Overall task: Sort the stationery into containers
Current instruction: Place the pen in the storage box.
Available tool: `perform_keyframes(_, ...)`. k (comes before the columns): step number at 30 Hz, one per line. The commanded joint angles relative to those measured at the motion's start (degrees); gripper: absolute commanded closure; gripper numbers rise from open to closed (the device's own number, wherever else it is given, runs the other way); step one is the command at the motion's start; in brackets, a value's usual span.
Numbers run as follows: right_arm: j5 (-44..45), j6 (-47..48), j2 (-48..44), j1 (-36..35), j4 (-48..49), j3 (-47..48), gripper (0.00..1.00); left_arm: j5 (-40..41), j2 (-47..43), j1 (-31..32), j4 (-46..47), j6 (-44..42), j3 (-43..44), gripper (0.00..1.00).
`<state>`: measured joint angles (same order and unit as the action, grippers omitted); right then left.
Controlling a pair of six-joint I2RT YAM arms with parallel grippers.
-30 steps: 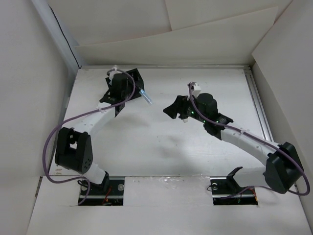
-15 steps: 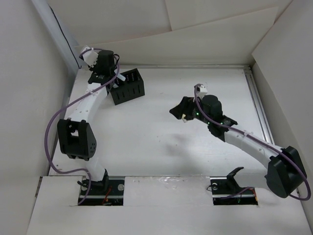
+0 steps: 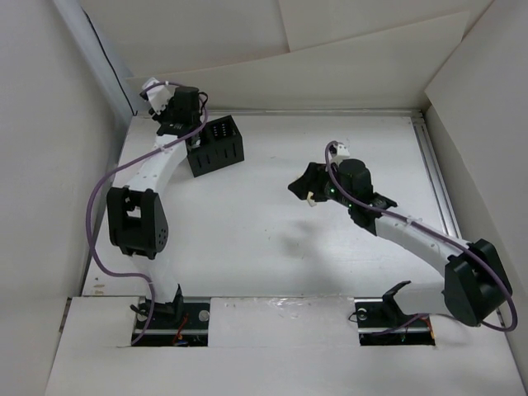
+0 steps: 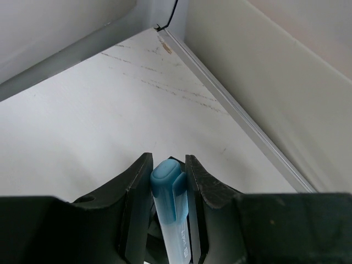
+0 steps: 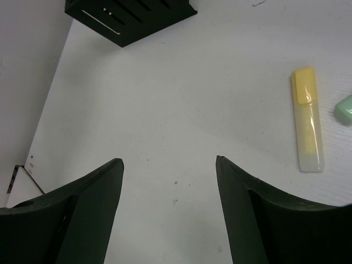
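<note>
Gripping light blue stick [image 4: 170, 209] between closed left fingers [image 4: 137, 203] — right fingers [image 5: 88, 214] spread wide, empty — yellow stick [image 5: 307, 118] outside them.

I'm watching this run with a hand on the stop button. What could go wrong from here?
1. The left gripper, shut on the light blue stick, has it over the left part of the black box; releasing here could drop it outside.
2. The open right gripper has the yellow stick off to one side of its jaws; descending straight would likely miss it.

Overhead and close right-wrist views apparently share the black box [image 3: 216, 146].
</note>
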<state>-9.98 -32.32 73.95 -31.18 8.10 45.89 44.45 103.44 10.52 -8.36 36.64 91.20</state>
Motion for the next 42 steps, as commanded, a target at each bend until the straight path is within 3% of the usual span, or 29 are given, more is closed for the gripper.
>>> perform_keyframes(1,1.45,0.94,0.84,0.59,1.83,-0.45,0.26,2.58,0.62,0.11,2.73,-1.49,1.18,1.00)
perform_keyframes(14,3.03,0.94,2.42,1.65,1.83,-0.45,0.26,6.79,4.67,2.48,6.34,-4.91,2.93,1.00)
perform_keyframes(21,10.14,0.41,4.71,1.65,1.83,-0.98,0.25,7.41,5.72,2.48,6.34,-4.91,1.97,1.00)
perform_keyframes(42,15.07,-0.20,7.16,1.65,2.36,-0.98,0.25,11.72,7.39,2.48,8.10,-7.28,5.12,1.00)
